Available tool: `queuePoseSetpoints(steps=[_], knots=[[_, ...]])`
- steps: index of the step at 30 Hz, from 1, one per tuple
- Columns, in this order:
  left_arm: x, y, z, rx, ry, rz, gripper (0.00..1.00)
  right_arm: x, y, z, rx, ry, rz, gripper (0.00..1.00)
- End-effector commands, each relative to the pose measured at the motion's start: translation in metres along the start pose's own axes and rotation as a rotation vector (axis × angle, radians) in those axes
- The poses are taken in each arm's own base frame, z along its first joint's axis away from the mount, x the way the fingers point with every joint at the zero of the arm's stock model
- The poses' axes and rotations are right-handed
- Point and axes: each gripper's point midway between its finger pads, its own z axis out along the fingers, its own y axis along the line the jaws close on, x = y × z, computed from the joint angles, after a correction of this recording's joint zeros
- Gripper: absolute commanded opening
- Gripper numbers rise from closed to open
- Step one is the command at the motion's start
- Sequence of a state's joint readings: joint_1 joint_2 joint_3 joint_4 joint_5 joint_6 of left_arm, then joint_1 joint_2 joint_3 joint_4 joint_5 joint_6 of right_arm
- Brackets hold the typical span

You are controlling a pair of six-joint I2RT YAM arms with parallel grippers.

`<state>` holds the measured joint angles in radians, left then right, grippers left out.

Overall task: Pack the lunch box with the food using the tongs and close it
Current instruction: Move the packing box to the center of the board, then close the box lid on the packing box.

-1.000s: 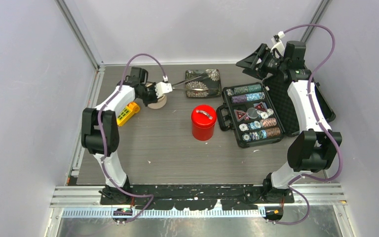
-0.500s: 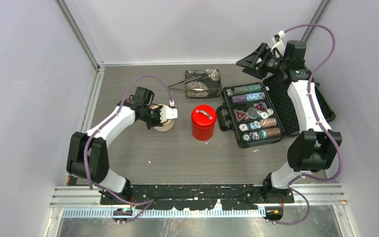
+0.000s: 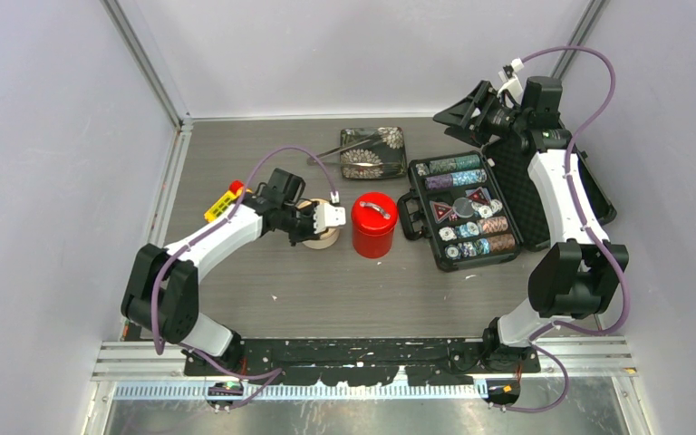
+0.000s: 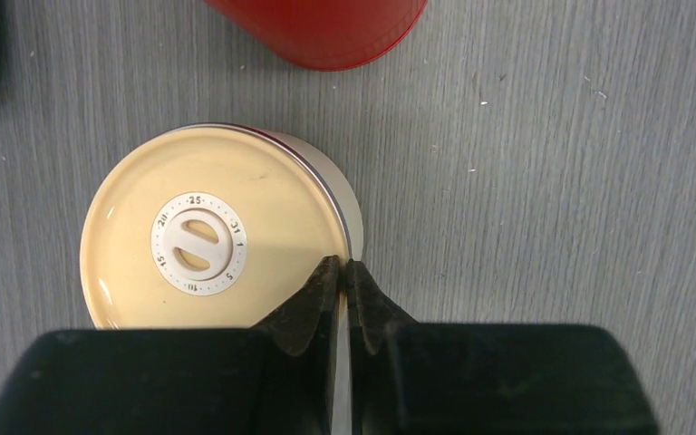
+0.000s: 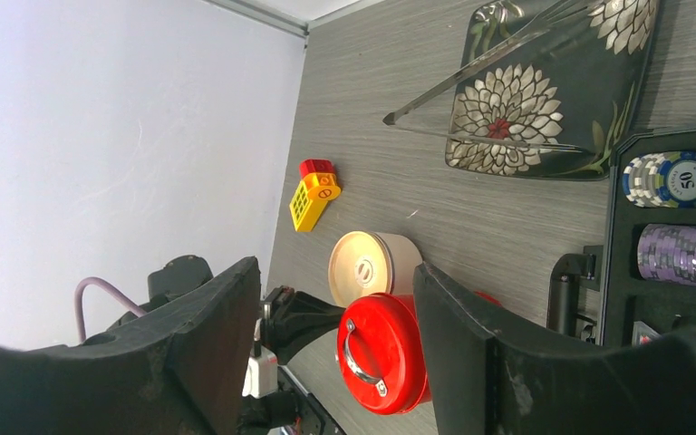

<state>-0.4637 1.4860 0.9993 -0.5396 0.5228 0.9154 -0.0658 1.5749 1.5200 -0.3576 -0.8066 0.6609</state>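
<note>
The red canister (image 3: 373,224), at the centre of the surface (image 3: 281,290), looks rigid and smooth; its lid handle (image 3: 374,209) is the hold. The cream tub (image 4: 204,240) beside it, toward the left edge, seems light and slick. The left tool (image 4: 342,267), arm stretched low, is nearly closed astride the tub's rim; grip unclear. The right tool (image 5: 335,265) gapes empty over the far right corner.

We note own fingers (image 5: 208,353) spread wide, empty. Cream tub (image 5: 373,265), red canister (image 5: 382,355) just beside at its 6 o'clock. Tongs (image 5: 480,65) across floral tray (image 5: 544,118), 1 o'clock.
</note>
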Motion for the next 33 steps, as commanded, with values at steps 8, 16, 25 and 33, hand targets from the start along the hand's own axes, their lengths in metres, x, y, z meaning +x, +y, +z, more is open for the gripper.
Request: queuePoseSetpoints(steps=[8, 16, 25, 33], knots=[[-0.034, 0.006, -0.026, -0.026, -0.059, -0.04, 0.4, -0.006, 0.029, -0.015, -0.074, -0.041, -0.074, 0.67], [-0.054, 0.031, -0.056, -0.083, -0.098, -0.115, 0.42, -0.005, 0.029, -0.015, -0.078, -0.04, -0.075, 0.67], [-0.013, 0.037, -0.047, -0.075, 0.034, -0.112, 0.5, -0.003, 0.029, -0.016, -0.078, -0.04, -0.081, 0.67], [0.014, 0.031, -0.025, -0.03, 0.093, -0.155, 0.49, -0.002, 0.03, -0.018, -0.074, -0.042, -0.096, 0.67]])
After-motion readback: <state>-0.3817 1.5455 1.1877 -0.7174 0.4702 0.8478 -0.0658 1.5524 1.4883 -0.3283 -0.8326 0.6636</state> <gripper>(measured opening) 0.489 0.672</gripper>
